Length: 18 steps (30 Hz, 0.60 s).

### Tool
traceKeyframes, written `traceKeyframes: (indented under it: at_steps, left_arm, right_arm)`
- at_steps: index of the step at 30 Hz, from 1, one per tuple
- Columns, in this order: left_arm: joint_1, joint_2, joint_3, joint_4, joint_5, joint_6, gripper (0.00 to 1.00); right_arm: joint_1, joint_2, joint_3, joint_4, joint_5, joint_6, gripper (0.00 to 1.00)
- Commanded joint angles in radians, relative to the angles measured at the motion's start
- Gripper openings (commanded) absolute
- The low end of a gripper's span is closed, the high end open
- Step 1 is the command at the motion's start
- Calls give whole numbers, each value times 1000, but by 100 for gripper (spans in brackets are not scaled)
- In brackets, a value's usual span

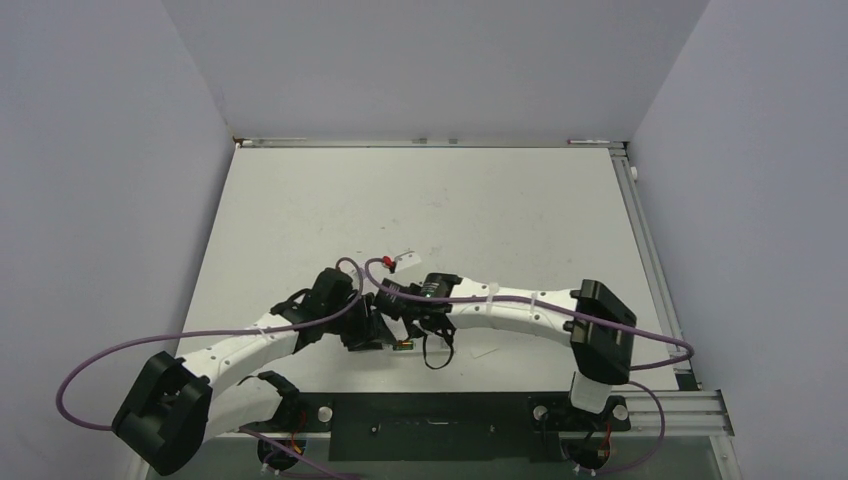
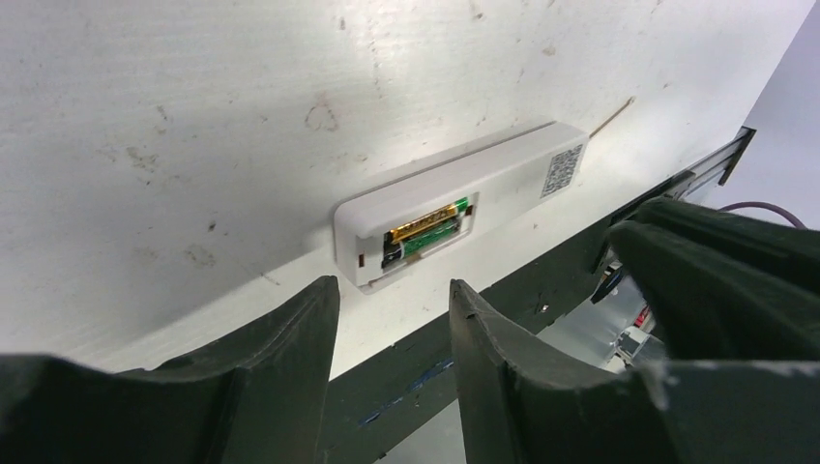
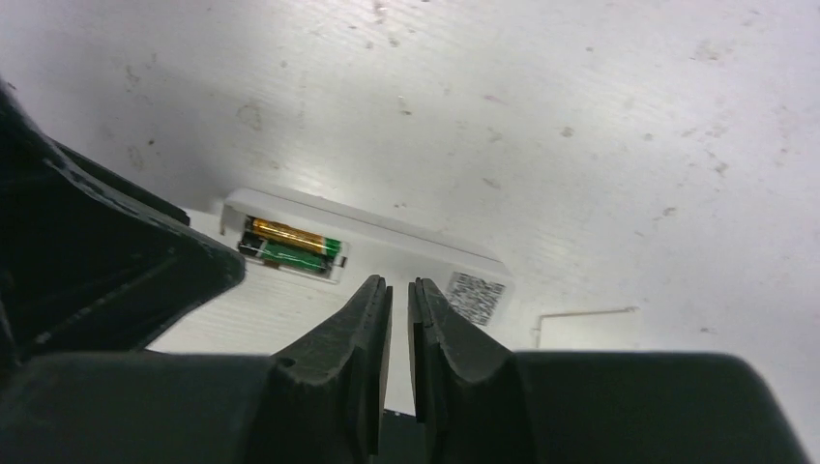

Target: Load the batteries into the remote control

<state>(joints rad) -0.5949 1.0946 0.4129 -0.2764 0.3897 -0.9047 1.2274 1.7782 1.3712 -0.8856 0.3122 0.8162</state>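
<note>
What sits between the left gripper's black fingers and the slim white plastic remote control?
Only a bare strip of white tabletop, shown in the left wrist view between the left gripper and the remote control.

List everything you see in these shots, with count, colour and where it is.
remote control: one, white, flat on the table near its front edge
batteries: two, gold and green-black, side by side in the remote's recess
code sticker: one, black-and-white, on the remote
flat piece: one, white, on the table beside the remote
table: one, white, scuffed
left gripper: one, black, open, empty
right gripper: one, black, nearly closed, empty
</note>
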Motion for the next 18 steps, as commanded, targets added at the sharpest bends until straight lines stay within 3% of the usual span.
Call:
traceKeyframes:
  at_steps: [1, 11, 18]
  left_arm:
    - [3, -12, 80, -28, -33, 33, 43]
    - [5, 90, 219, -85, -83, 103, 44]
    - [-7, 232, 280, -58, -71, 131, 32]
  right_arm:
    - [-39, -143, -87, 46, 19, 3, 15]
    - [-72, -345, -326, 172, -121, 6, 9]
    - [-66, -451, -514, 298, -237, 55, 9]
